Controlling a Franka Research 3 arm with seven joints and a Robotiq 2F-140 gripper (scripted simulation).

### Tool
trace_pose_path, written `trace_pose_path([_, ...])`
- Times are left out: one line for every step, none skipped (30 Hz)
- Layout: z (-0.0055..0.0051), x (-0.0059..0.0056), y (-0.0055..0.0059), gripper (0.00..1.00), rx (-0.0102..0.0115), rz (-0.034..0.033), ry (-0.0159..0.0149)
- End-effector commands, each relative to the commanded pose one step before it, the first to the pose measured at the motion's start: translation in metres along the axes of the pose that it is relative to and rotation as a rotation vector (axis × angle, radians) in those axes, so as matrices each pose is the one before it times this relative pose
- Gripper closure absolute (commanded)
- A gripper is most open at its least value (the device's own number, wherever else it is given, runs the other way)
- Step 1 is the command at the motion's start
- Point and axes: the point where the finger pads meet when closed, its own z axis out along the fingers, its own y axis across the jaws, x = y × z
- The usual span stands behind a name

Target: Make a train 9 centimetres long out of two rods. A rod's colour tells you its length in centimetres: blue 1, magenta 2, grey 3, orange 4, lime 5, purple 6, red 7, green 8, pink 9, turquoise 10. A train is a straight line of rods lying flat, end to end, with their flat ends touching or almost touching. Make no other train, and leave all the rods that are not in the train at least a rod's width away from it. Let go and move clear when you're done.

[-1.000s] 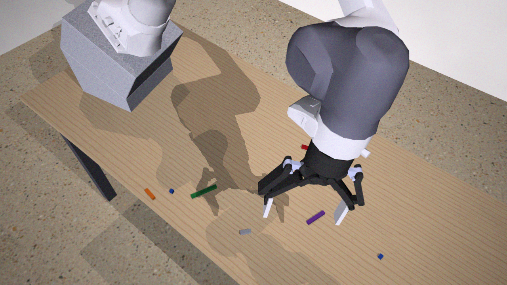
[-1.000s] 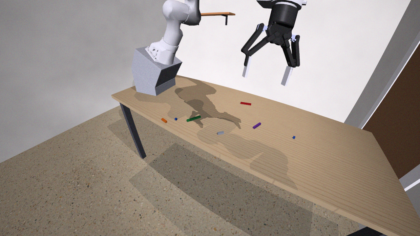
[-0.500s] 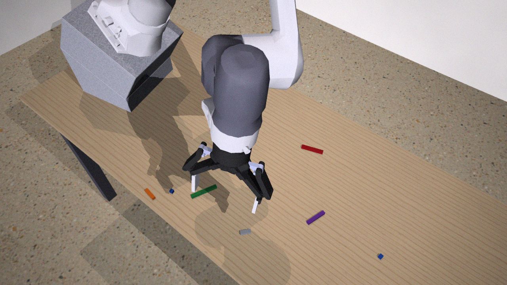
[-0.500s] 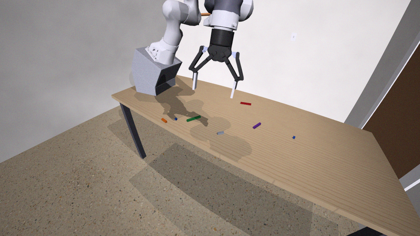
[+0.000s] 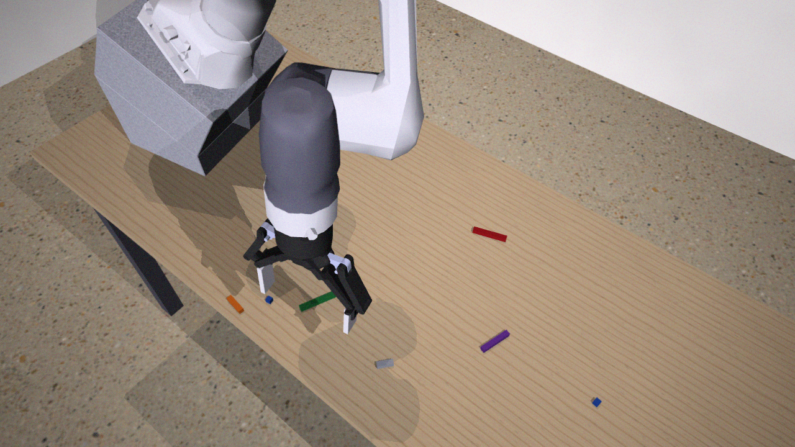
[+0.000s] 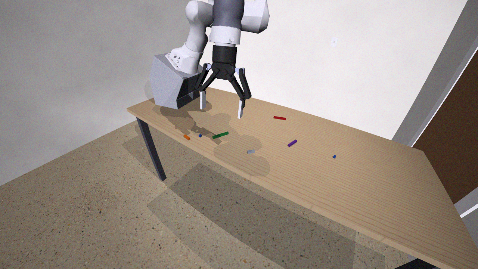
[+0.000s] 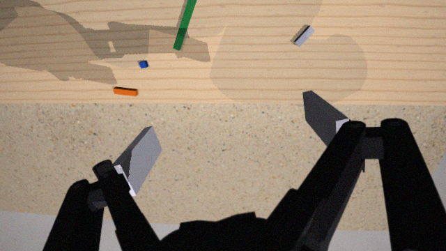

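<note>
A pale wooden table (image 5: 533,288) (image 6: 317,167) (image 7: 251,70) with fine striped grain carries slim, square-edged rods. The black hand (image 5: 305,307) (image 6: 220,110) (image 7: 227,123), tipped with flat pale pads, is spread fully open above it, holding nothing. In the top view, from the green rod (image 5: 317,302) (image 6: 220,135) (image 7: 185,26), a small blue cube (image 5: 269,299) (image 6: 200,135) (image 7: 143,64) lies near nine o'clock, apart; the purple rod (image 5: 494,341) (image 6: 292,143) and grey rod (image 5: 384,363) (image 6: 251,151) (image 7: 304,35) lie toward four.

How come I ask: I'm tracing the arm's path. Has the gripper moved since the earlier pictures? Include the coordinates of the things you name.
Yes. In the top view, the gripper (image 5: 305,311) (image 6: 220,113) (image 7: 227,123) has moved left in the picture, away from the purple rod (image 5: 494,341) (image 6: 292,143), which lies where it did.
</note>
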Motion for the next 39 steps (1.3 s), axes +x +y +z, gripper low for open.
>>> trace_pose_path([-0.00059, -0.00426, 0.00336, 0.0, -0.02649, -0.07014, -0.00965])
trace_pose_path([0.01219, 0.00317, -0.02724, 0.0, -0.00142, 0.03428, 0.01024])
trace_pose_path([0.0, 0.0, 0.0, 0.0, 0.0, 0.0, 0.0])
trace_pose_path([0.0, 0.0, 0.0, 0.0, 0.0, 0.0, 0.0])
trace_pose_path([0.0, 0.0, 0.0, 0.0, 0.0, 0.0, 0.0])
trace_pose_path([0.0, 0.0, 0.0, 0.0, 0.0, 0.0, 0.0])
trace_pose_path([0.0, 0.0, 0.0, 0.0, 0.0, 0.0, 0.0])
trace_pose_path([0.0, 0.0, 0.0, 0.0, 0.0, 0.0, 0.0])
trace_pose_path([0.0, 0.0, 0.0, 0.0, 0.0, 0.0, 0.0])
trace_pose_path([0.01026, 0.00163, -0.02232, 0.0, -0.00257, 0.02838, 0.00976])
trace_pose_path([0.0, 0.0, 0.0, 0.0, 0.0, 0.0, 0.0])
trace_pose_path([0.0, 0.0, 0.0, 0.0, 0.0, 0.0, 0.0])
trace_pose_path([0.0, 0.0, 0.0, 0.0, 0.0, 0.0, 0.0])
trace_pose_path([0.0, 0.0, 0.0, 0.0, 0.0, 0.0, 0.0])
trace_pose_path([0.0, 0.0, 0.0, 0.0, 0.0, 0.0, 0.0])
trace_pose_path([0.0, 0.0, 0.0, 0.0, 0.0, 0.0, 0.0])
trace_pose_path([0.0, 0.0, 0.0, 0.0, 0.0, 0.0, 0.0])
trace_pose_path([0.0, 0.0, 0.0, 0.0, 0.0, 0.0, 0.0])
trace_pose_path([0.0, 0.0, 0.0, 0.0, 0.0, 0.0, 0.0])
trace_pose_path([0.00975, 0.00115, -0.02169, 0.0, -0.00001, 0.02687, 0.00903])
trace_pose_path([0.0, 0.0, 0.0, 0.0, 0.0, 0.0, 0.0])
trace_pose_path([0.0, 0.0, 0.0, 0.0, 0.0, 0.0, 0.0])
trace_pose_path([0.0, 0.0, 0.0, 0.0, 0.0, 0.0, 0.0])
trace_pose_path([0.0, 0.0, 0.0, 0.0, 0.0, 0.0, 0.0])
trace_pose_path([0.0, 0.0, 0.0, 0.0, 0.0, 0.0, 0.0])
trace_pose_path([0.0, 0.0, 0.0, 0.0, 0.0, 0.0, 0.0])
trace_pose_path([0.0, 0.0, 0.0, 0.0, 0.0, 0.0, 0.0])
trace_pose_path([0.0, 0.0, 0.0, 0.0, 0.0, 0.0, 0.0])
trace_pose_path([0.0, 0.0, 0.0, 0.0, 0.0, 0.0, 0.0])
trace_pose_path([0.0, 0.0, 0.0, 0.0, 0.0, 0.0, 0.0])
trace_pose_path([0.0, 0.0, 0.0, 0.0, 0.0, 0.0, 0.0])
trace_pose_path([0.0, 0.0, 0.0, 0.0, 0.0, 0.0, 0.0])
trace_pose_path([0.0, 0.0, 0.0, 0.0, 0.0, 0.0, 0.0])
trace_pose_path([0.0, 0.0, 0.0, 0.0, 0.0, 0.0, 0.0])
trace_pose_path([0.0, 0.0, 0.0, 0.0, 0.0, 0.0, 0.0])
trace_pose_path([0.0, 0.0, 0.0, 0.0, 0.0, 0.0, 0.0])
trace_pose_path([0.0, 0.0, 0.0, 0.0, 0.0, 0.0, 0.0])
trace_pose_path([0.0, 0.0, 0.0, 0.0, 0.0, 0.0, 0.0])
trace_pose_path([0.0, 0.0, 0.0, 0.0, 0.0, 0.0, 0.0])
